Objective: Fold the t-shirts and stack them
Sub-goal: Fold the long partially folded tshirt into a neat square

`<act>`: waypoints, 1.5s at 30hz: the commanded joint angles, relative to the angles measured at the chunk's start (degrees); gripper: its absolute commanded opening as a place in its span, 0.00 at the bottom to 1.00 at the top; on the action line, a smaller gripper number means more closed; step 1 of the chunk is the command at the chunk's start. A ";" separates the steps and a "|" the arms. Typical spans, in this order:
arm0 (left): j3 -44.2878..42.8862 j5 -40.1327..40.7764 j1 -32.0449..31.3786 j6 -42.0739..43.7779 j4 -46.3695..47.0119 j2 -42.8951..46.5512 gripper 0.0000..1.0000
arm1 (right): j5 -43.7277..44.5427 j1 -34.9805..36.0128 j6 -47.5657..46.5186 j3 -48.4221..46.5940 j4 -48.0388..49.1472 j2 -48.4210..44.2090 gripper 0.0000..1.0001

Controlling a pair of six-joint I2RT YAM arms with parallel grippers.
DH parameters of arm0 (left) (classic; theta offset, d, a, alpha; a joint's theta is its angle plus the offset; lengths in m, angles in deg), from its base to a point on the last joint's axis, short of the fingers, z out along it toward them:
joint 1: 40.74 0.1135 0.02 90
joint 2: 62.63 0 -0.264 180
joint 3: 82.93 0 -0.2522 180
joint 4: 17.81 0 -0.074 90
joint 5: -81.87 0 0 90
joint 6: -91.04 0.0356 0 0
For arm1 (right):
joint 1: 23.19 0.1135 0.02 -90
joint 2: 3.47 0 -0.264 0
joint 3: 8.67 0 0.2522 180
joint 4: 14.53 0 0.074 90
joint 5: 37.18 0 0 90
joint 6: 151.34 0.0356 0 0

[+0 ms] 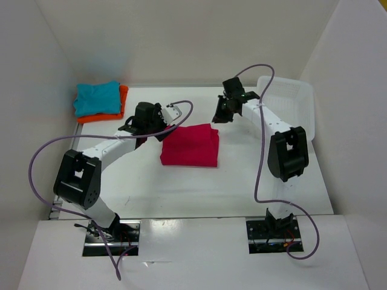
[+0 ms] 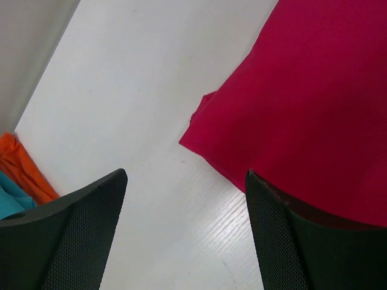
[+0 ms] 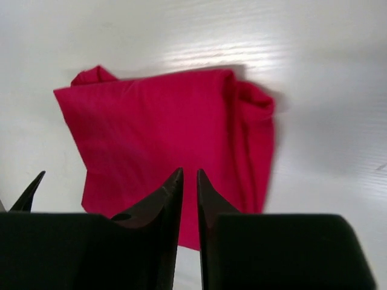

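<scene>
A folded pink-red t-shirt lies in the middle of the table. At the back left, a teal t-shirt rests folded on an orange t-shirt. My left gripper hangs at the pink-red shirt's left edge, open, with only bare table between its fingers; the pink-red shirt lies by the right finger. Orange t-shirt and teal t-shirt show at that view's left edge. My right gripper hovers behind and above the pink-red shirt, its jaws a narrow slit apart and holding nothing.
A white mesh basket stands at the back right against the wall. White walls enclose the table on the left, back and right. Both arms reach inward over the middle, their cables looping above.
</scene>
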 commanded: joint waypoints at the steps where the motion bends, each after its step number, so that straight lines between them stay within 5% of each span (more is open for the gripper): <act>1: -3.12 -5.79 0.26 -0.28 -4.13 1.81 0.85 | 2.63 3.54 0.52 2.08 2.50 -0.03 0.20; 4: -1.72 -2.81 0.26 -5.11 -4.12 1.81 0.85 | 2.63 4.06 1.85 2.69 4.85 0.86 0.50; 12: -0.13 -0.08 2.62 -21.80 -6.84 3.56 0.90 | 4.91 4.06 -2.80 -6.09 5.75 11.13 0.63; 15: -2.75 -6.81 6.05 -27.51 -11.83 3.56 0.90 | 6.31 4.06 -5.17 -7.84 6.53 12.90 0.65; 22: -10.58 -18.00 9.74 -25.61 -28.11 1.20 0.92 | 5.62 4.06 -9.83 -10.49 9.34 17.12 0.66; 26: -14.98 -25.29 12.91 -25.60 -33.91 -4.42 0.93 | 5.00 4.06 -11.07 -11.10 9.35 18.44 0.57; 36: -20.34 -26.36 13.61 -24.47 -27.34 -12.60 0.98 | 6.05 4.06 -12.30 -6.01 11.11 15.20 0.00; 45: -26.93 -26.27 13.61 -29.73 -20.91 -20.34 1.00 | 10.62 4.59 -6.51 3.38 11.64 0.79 0.00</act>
